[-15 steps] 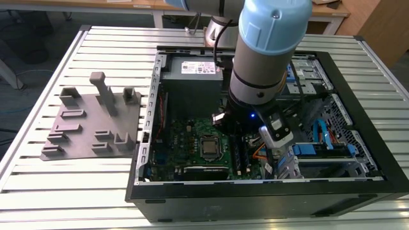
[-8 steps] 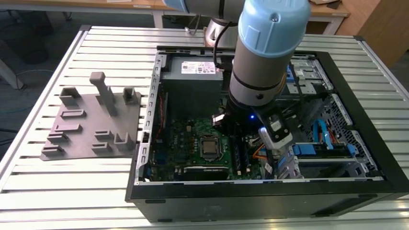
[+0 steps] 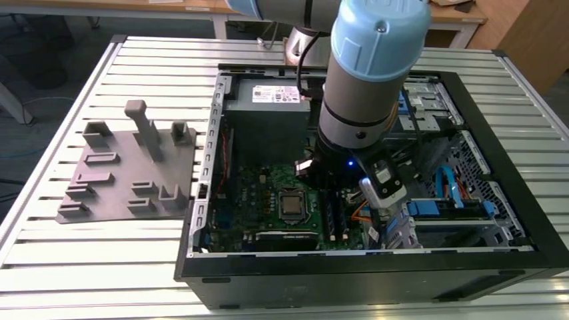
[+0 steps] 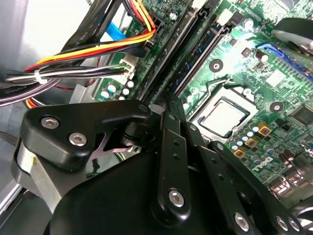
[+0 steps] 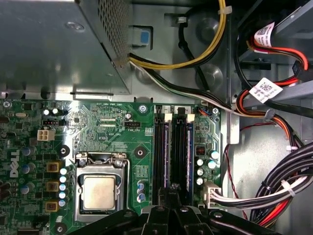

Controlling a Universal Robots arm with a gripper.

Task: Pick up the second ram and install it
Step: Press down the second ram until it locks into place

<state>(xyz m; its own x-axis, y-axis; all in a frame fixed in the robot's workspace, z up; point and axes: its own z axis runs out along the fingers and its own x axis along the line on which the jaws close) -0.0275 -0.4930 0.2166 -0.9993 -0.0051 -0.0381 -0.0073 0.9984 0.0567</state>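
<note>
You look to be at the install step: your claw (image 5: 171, 191) sits low inside the case (image 3: 498, 267), right over the slots (image 5: 176, 147), and the blue-edged stick in the slot beneath it is, I judge, the second ram (image 5: 167, 152). Seating it would call for a straight push, square to the slot, until the clips (image 5: 167, 117) catch. The claw is fully shut, but its own body is in the way, so you cannot tell whether it grips the ram.
</note>
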